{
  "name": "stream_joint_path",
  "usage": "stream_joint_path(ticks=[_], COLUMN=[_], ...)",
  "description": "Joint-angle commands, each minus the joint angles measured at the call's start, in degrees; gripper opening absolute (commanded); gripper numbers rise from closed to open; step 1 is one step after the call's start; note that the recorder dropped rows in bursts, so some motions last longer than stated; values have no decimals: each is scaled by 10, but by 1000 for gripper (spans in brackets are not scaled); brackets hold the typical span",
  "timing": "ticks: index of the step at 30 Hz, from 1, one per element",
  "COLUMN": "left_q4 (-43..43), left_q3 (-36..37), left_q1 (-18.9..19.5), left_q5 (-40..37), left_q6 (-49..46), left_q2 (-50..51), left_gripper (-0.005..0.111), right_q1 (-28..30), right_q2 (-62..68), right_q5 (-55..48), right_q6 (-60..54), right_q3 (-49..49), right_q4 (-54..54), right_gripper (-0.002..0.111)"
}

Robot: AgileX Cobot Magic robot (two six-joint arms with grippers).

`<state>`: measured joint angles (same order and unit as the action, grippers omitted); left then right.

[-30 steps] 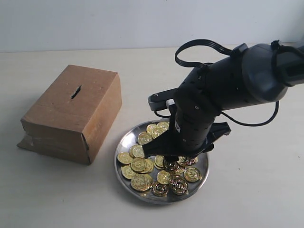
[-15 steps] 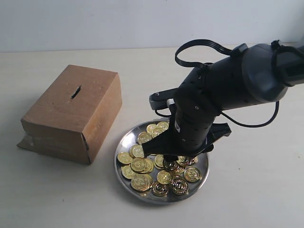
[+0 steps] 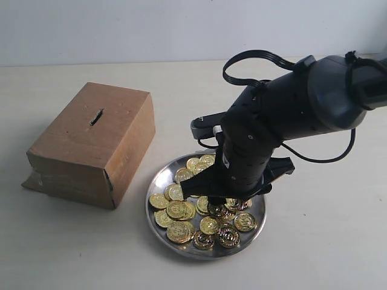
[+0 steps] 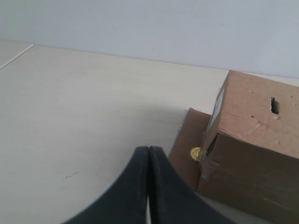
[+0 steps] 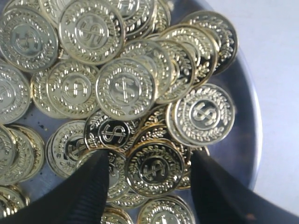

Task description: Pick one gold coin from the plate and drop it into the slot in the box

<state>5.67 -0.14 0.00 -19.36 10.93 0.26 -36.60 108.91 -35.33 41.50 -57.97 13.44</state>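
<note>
Over the last second almost nothing is seen to have changed: the right gripper is still held low over the plate, slightly toward 3 o'clock of its centre, and the gold coins are left in the same pattern. No coin is lifted yet, so the pick is judged to be still in hand and the drop not begun.

In the right wrist view the right gripper is shown with its dark fingers part open. One shadowed coin is straddled by them but not clamped.

The left gripper is seen with its black fingers pressed together on nothing, parked near the box.

The plate is a round, shallow dish of mirror-bright metal with a raised rim. The coins are thin embossed discs, each stamped with a dollar sign inside a wreath, and they are heaped in overlapping layers, so a clean grip on one alone is judged awkward.

The box is set at 9 o'clock of the plate, just beside it, on a pale matte table. It is plain brown cardboard, dull and slightly dented. The slot is cut as a short dark slit in its top face.
</note>
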Motion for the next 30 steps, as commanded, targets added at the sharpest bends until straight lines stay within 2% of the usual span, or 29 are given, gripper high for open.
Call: stream_joint_path(ticks=[1, 19, 25, 30], left_q4=[-1, -1, -1, -1], left_q3=[1, 1, 1, 1], left_q1=[0, 0, 0, 0], left_q5=[10, 10, 10, 10], left_q6=[0, 0, 0, 0], left_q2=[-3, -3, -3, -3], left_gripper=[0, 0, 0, 0], right_q1=[-1, -1, -1, -1], right_q2=[2, 19, 19, 19], right_q5=[3, 3, 3, 6], right_q6=[1, 5, 5, 5], right_q3=[-3, -3, -3, -3], right_q4=[2, -4, -8, -9], right_gripper=[51, 51, 33, 33])
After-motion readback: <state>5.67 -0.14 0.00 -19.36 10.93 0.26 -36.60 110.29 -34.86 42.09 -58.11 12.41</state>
